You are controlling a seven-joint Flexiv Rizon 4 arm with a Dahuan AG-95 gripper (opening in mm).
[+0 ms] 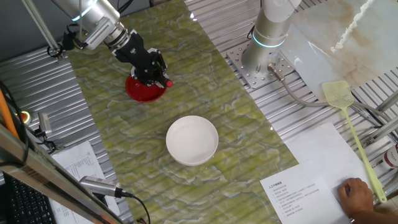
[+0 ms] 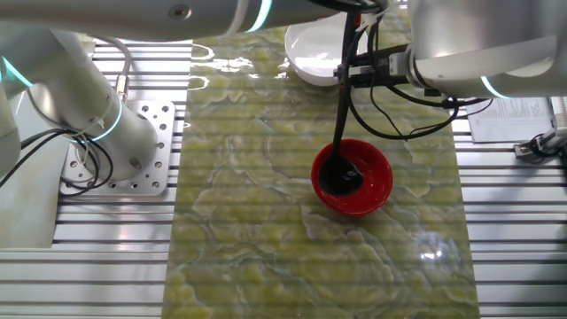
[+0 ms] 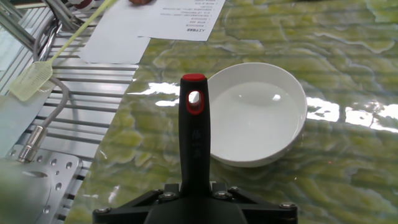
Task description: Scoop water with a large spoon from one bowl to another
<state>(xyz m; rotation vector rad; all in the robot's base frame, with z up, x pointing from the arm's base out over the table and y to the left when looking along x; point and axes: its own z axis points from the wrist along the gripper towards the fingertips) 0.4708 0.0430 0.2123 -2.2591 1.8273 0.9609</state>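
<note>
My gripper (image 1: 151, 67) is shut on the handle of the large spoon (image 2: 341, 115), a black ladle whose red-tipped handle end (image 3: 193, 84) rises in the hand view. The ladle's round head (image 2: 340, 180) rests inside the red bowl (image 2: 377, 177), held upright. I cannot make out water in the red bowl. The white bowl (image 1: 192, 140) stands near the middle of the green marbled mat; in the hand view the white bowl (image 3: 267, 115) holds clear water with a glint on it. My gripper hovers to the side of the red bowl (image 1: 140, 91), towards the white bowl.
A yellow-green fly swatter (image 1: 351, 124) lies on the right with a person's hand (image 1: 357, 196) at its handle. Printed paper sheets (image 1: 298, 186) lie near the front right. The arm's base (image 1: 270, 37) stands at the back, with a second arm (image 2: 80, 97) on ribbed metal.
</note>
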